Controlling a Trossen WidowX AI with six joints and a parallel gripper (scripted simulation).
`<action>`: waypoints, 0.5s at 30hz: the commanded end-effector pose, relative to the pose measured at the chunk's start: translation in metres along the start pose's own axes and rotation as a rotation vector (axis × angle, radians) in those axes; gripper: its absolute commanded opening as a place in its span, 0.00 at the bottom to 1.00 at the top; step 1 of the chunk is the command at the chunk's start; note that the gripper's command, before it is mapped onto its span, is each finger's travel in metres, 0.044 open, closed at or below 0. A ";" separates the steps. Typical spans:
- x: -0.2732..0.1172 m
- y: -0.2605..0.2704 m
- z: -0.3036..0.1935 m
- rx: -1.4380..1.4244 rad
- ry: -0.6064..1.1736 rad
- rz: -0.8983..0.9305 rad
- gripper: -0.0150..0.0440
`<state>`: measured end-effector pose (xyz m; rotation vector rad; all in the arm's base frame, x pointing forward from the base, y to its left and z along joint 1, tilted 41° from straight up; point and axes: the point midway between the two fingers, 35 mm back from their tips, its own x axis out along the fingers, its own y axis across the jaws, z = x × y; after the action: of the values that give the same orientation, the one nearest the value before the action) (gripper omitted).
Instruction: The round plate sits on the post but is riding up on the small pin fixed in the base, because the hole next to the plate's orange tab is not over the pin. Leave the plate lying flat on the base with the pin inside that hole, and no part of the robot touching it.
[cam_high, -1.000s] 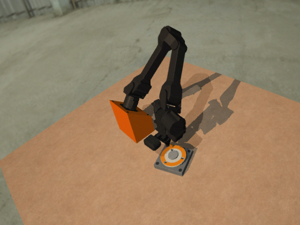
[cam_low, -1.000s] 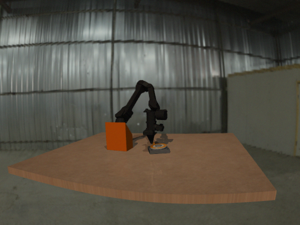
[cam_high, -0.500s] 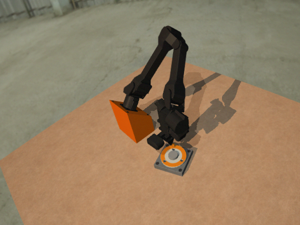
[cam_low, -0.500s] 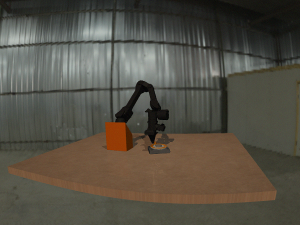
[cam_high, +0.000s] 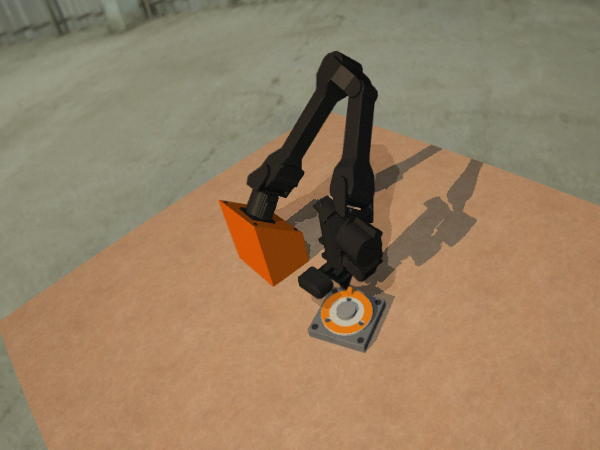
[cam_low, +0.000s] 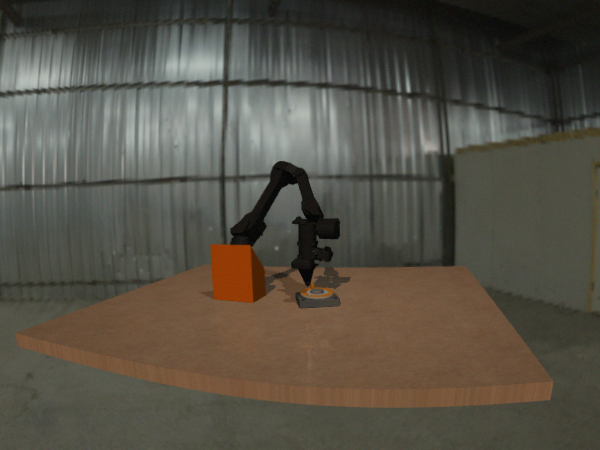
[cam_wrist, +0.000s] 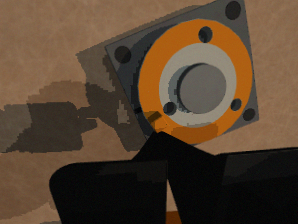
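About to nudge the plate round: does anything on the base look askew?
No. The orange plate sits flat on the grey base: the dark area by the tab is just the arm's shadow. The shut claw is at that tab.

You see a brown wood-grain bench (cam_low: 400, 340) with a curved front edge. Directly on it rest an orange wedge-shaped block (cam_low: 235, 272) carrying the arm's foot, and, just beside it, a grey square base (cam_high: 320, 334) bearing the round orange plate (cam_high: 367, 315).
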<state>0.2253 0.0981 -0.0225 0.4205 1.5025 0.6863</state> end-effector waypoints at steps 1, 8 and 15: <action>-0.001 0.003 0.007 -0.007 -0.011 0.003 0.25; 0.000 0.005 0.010 -0.007 -0.011 0.003 0.25; -0.010 0.005 0.011 -0.007 -0.011 0.001 0.25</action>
<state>0.2303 0.1016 -0.0185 0.4229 1.5043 0.6851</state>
